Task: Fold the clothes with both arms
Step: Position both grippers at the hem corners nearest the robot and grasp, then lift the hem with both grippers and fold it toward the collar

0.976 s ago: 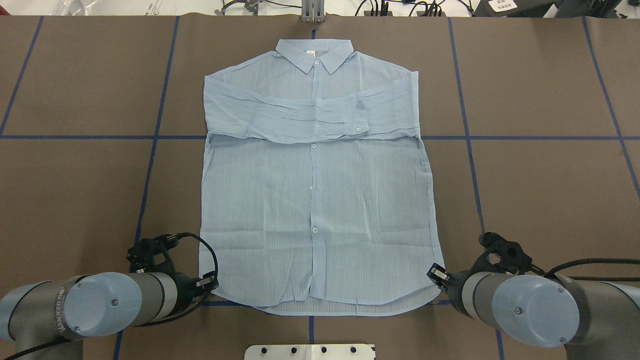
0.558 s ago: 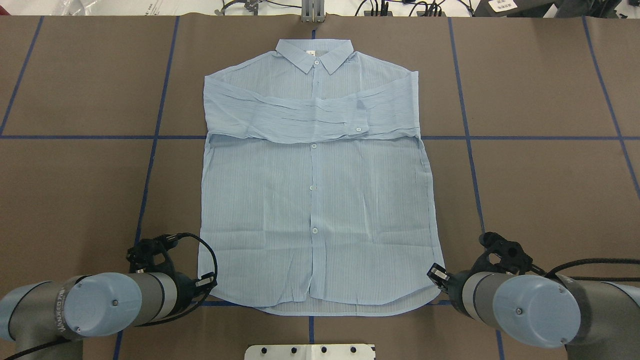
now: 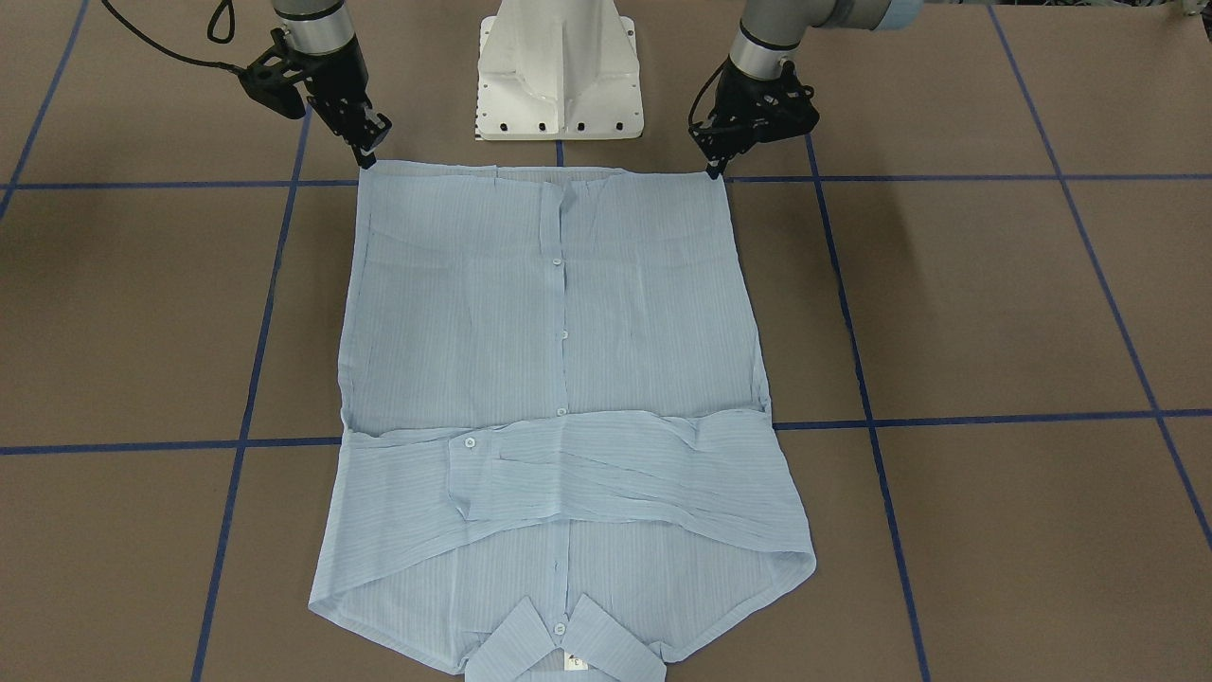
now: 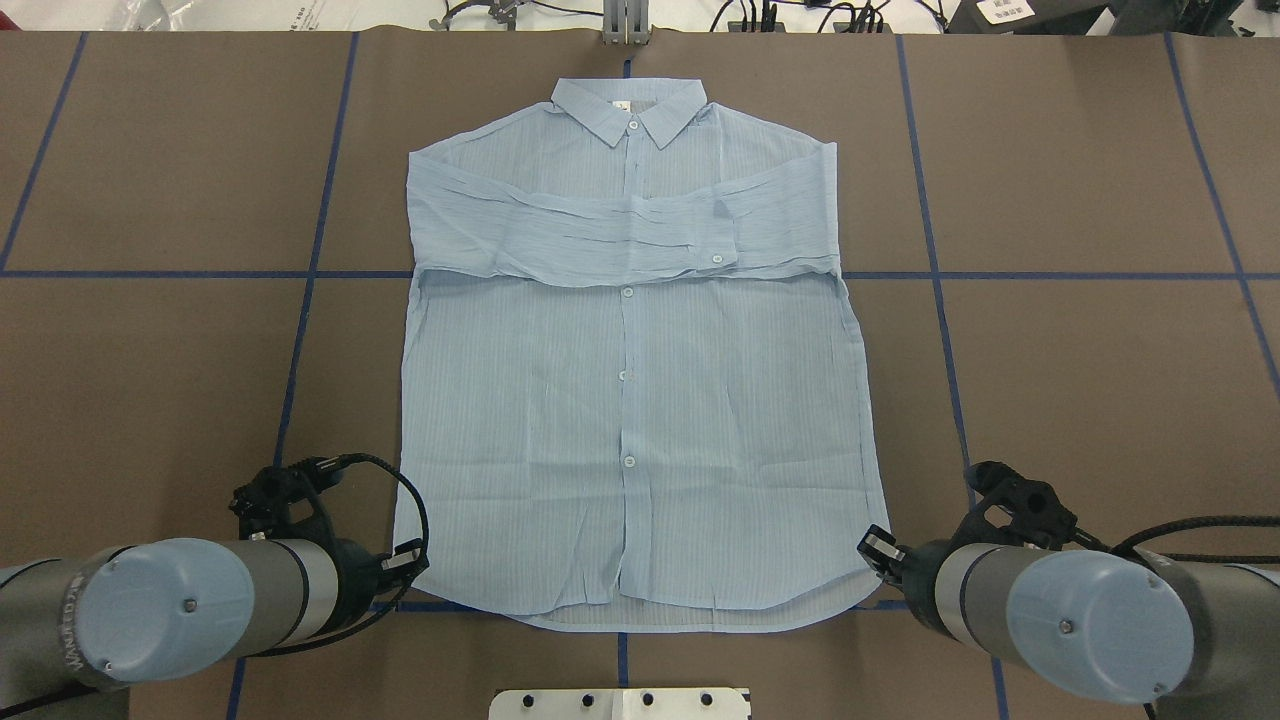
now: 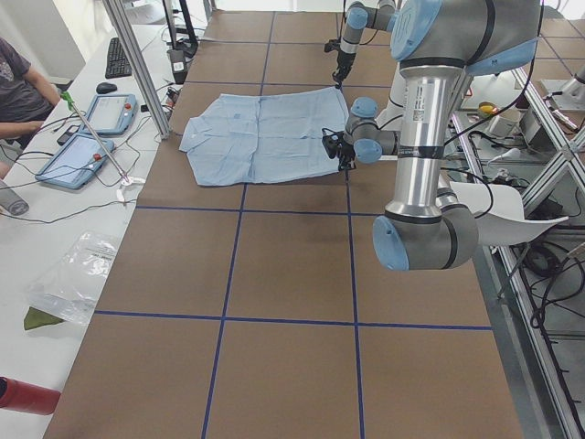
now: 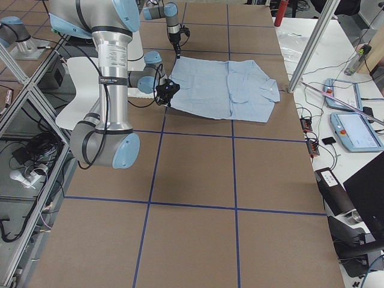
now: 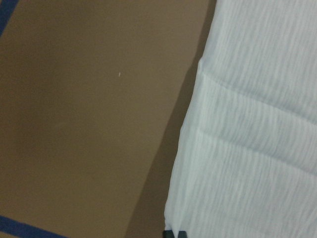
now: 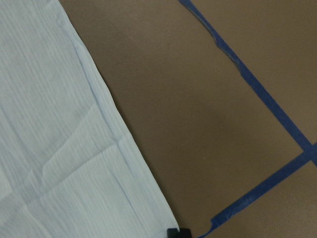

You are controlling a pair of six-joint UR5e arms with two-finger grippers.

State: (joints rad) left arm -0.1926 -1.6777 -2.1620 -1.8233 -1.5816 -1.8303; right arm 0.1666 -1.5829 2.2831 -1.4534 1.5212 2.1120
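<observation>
shirt (image 4: 630, 400) flat (sleeves (image 4: 600, 235) across it)

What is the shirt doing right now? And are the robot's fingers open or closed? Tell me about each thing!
shirt: lying flat, front up, buttoned.
sleeves: folded across the chest, overlapping.
collar: lying flat, top button closed.
left fingers: shut on one corner of the shirt's hem.
right fingers: shut on the other hem corner.

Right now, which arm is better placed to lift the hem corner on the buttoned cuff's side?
Right: the right gripper is at that shirt corner; the left gripper is across the hem.
</observation>
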